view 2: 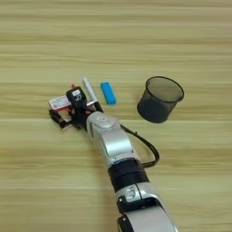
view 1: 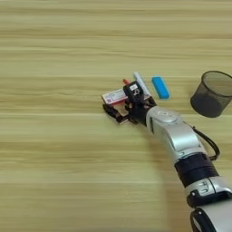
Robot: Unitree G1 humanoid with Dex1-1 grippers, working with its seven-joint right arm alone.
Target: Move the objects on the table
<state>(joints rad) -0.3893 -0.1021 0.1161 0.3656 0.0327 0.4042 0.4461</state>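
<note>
My right gripper [view 1: 121,100] is low over the table [view 1: 54,149], open, one black finger [view 1: 113,113] in front of the red-and-white card [view 1: 113,96] and the other behind its right end. The card lies flat, its right part covered by the gripper. Just behind the gripper the red tip of the thin pen [view 1: 126,81] pokes out; the rest of the pen is hidden. A white marker [view 1: 141,83] lies slanted beside it, its near end under the wrist. The blue oblong block [view 1: 160,87] lies to the marker's right, apart from the gripper.
A black mesh cup [view 2: 160,99] stands upright to the right of the blue block. My silver forearm [view 2: 113,145] with a looping black cable runs from the bottom edge up to the gripper. Bare wood stretches to the left and toward the far edge.
</note>
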